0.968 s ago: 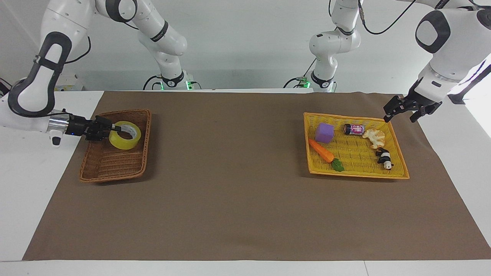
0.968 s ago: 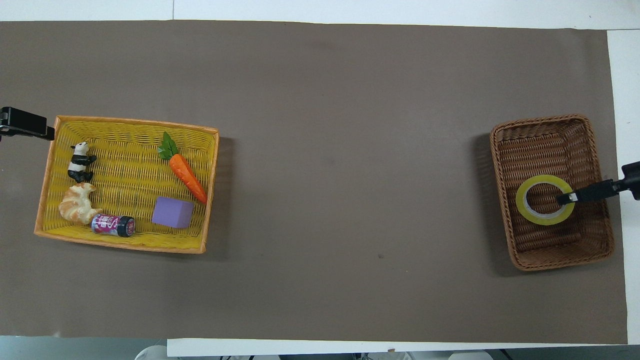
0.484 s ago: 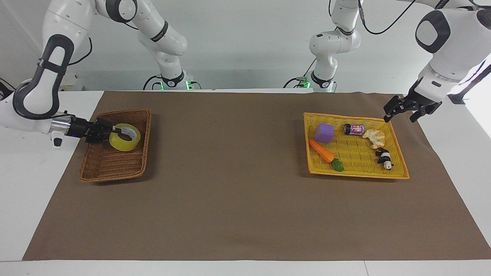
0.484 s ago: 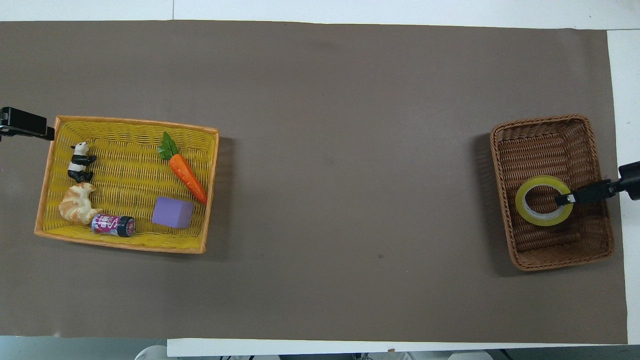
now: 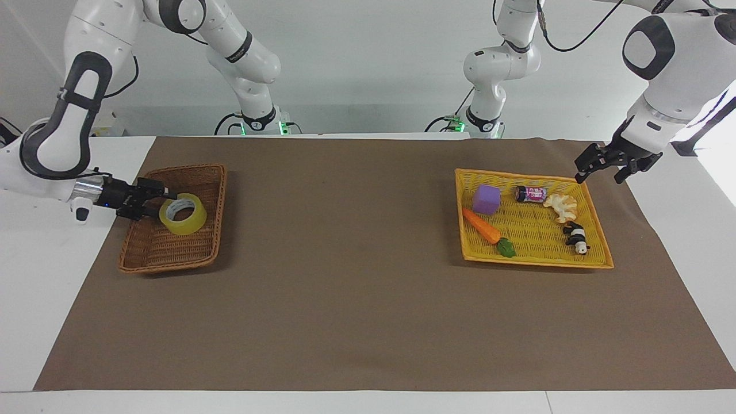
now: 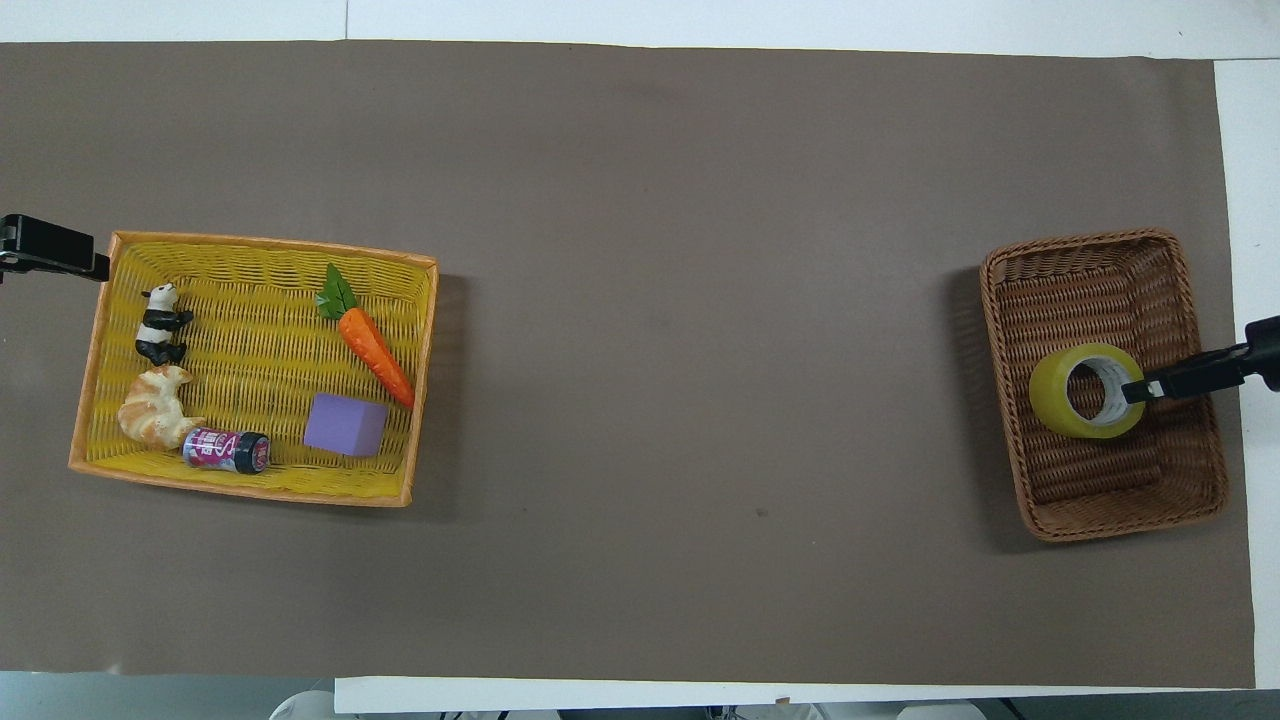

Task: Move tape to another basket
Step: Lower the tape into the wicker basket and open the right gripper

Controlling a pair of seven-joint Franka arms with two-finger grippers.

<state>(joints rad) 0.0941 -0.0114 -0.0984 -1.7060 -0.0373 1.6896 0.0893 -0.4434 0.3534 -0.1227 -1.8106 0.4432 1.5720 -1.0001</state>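
The yellow tape roll (image 5: 183,214) is low inside the brown wicker basket (image 5: 202,172), toward its nearer end, and is tilted. It also shows in the overhead view (image 6: 1062,420), within the basket (image 6: 1090,245). My right gripper (image 5: 161,202) reaches in over the basket's side and is open at the roll's rim, with one finger (image 6: 1150,388) at the rim's inner edge. I cannot tell whether the roll rests on the basket floor. My left gripper (image 5: 601,177) hangs open and empty over the nearer corner of the yellow tray basket (image 5: 598,265).
The yellow tray basket (image 6: 250,245) holds a purple block (image 6: 345,424), a carrot (image 6: 375,345), a small can (image 6: 226,449), a croissant (image 6: 150,418) and a panda figure (image 6: 160,322). A brown mat (image 5: 345,259) covers the table between the baskets.
The tape has dropped lower in the brown basket and tilted. My right gripper has drawn back a little toward the basket's side. The left arm has not moved.
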